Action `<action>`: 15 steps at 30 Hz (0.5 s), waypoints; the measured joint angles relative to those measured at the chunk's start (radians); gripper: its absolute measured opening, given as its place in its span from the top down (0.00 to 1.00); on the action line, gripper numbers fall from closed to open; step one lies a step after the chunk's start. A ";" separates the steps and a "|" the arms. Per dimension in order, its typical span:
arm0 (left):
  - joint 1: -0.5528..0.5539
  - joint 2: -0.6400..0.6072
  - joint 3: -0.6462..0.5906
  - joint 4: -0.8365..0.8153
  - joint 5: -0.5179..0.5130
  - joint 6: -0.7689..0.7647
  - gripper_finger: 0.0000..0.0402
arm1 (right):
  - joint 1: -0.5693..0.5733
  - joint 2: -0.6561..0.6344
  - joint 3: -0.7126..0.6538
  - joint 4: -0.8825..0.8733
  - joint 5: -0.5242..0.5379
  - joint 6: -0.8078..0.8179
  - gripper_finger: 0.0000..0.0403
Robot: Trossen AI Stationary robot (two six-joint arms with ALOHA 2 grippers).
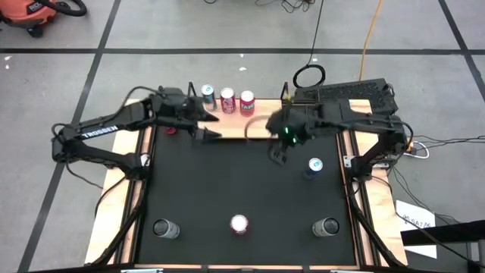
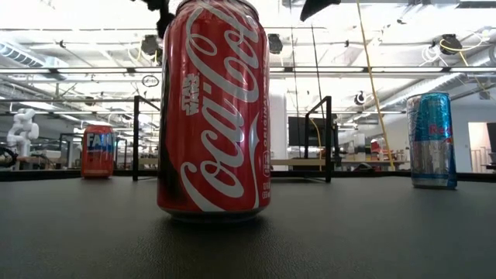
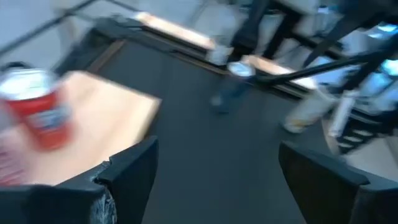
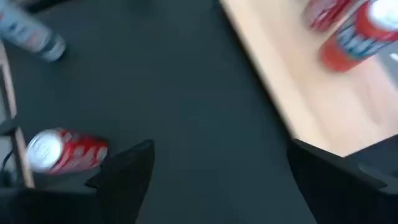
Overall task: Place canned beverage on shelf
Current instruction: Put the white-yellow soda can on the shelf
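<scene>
Blue-topped can [image 1: 314, 165] stands upright lower right of the open, empty right hand [image 1: 277, 154]; left hand [image 1: 206, 125] is farther, open.

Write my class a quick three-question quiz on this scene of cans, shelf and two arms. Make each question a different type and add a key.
1. True or false: the left gripper is shut on a can.
2. How many cans stand on the shelf? A) one B) three C) five
3. Complete: the can on the black tabletop that stands closest to the right gripper is the ____ can.

Key: 1. False, it is open and empty. 2. B. 3. blue.
</scene>
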 joint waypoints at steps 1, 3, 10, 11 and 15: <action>-0.031 0.006 0.000 0.020 -0.004 -0.021 0.18 | 0.038 -0.005 0.000 -0.021 0.019 0.028 0.13; -0.098 0.013 -0.002 0.069 -0.027 -0.054 0.18 | 0.118 -0.016 0.000 -0.064 0.076 0.090 0.13; -0.327 -0.013 -0.001 0.162 -0.323 -0.207 0.18 | 0.420 -0.052 0.000 -0.118 0.258 0.358 0.13; -0.363 -0.021 0.000 0.168 -0.348 -0.233 0.18 | 0.459 -0.052 0.000 -0.119 0.273 0.398 0.13; -0.516 -0.021 0.000 0.115 -0.467 -0.276 0.18 | 0.585 -0.045 -0.031 -0.121 0.284 0.559 0.13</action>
